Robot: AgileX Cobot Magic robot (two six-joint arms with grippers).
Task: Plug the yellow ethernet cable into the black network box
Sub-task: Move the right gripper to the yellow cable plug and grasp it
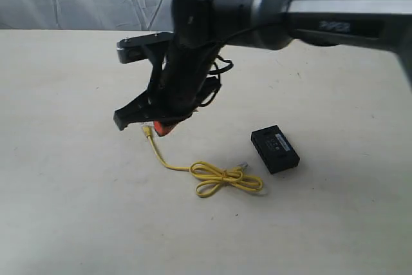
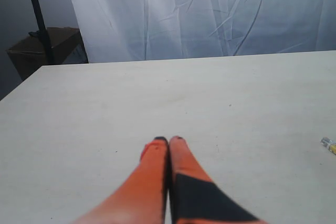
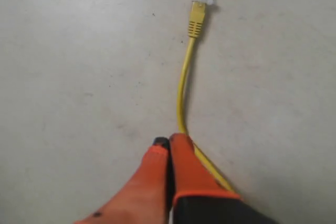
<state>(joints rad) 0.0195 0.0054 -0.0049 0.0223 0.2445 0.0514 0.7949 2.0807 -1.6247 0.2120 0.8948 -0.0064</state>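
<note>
Our right gripper (image 3: 168,141) is closed tight and empty, its orange tips just beside the yellow ethernet cable (image 3: 182,90) lying on the table (image 1: 71,198). Our left gripper (image 2: 168,139) is likewise closed and empty. We see the black network box (image 1: 275,149) near the cable's bundled loop.

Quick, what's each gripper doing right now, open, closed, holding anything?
Left gripper: closed, holding nothing.
Right gripper: closed, empty; the yellow ethernet cable passes beneath one finger, not between them.
</note>
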